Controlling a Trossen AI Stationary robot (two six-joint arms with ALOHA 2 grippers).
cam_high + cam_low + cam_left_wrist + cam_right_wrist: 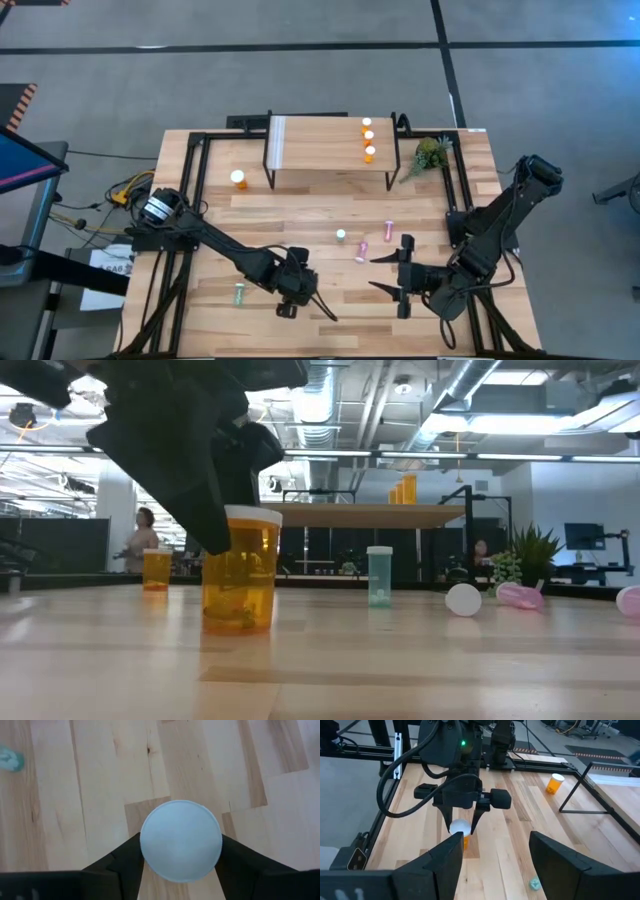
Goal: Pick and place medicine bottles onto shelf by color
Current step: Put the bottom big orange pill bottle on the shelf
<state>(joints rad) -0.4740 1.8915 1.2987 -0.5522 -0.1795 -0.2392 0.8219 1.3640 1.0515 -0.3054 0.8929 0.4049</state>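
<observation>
The left gripper [181, 865] is bracketing the upright orange bottle [240, 568] at the table's six o'clock edge, fingers beside its white cap [181, 847]; full contact cannot be told. Judged light, rigid, slick plastic: take it at the cap. The right gripper [402, 275] is waiting open at four o'clock.
</observation>
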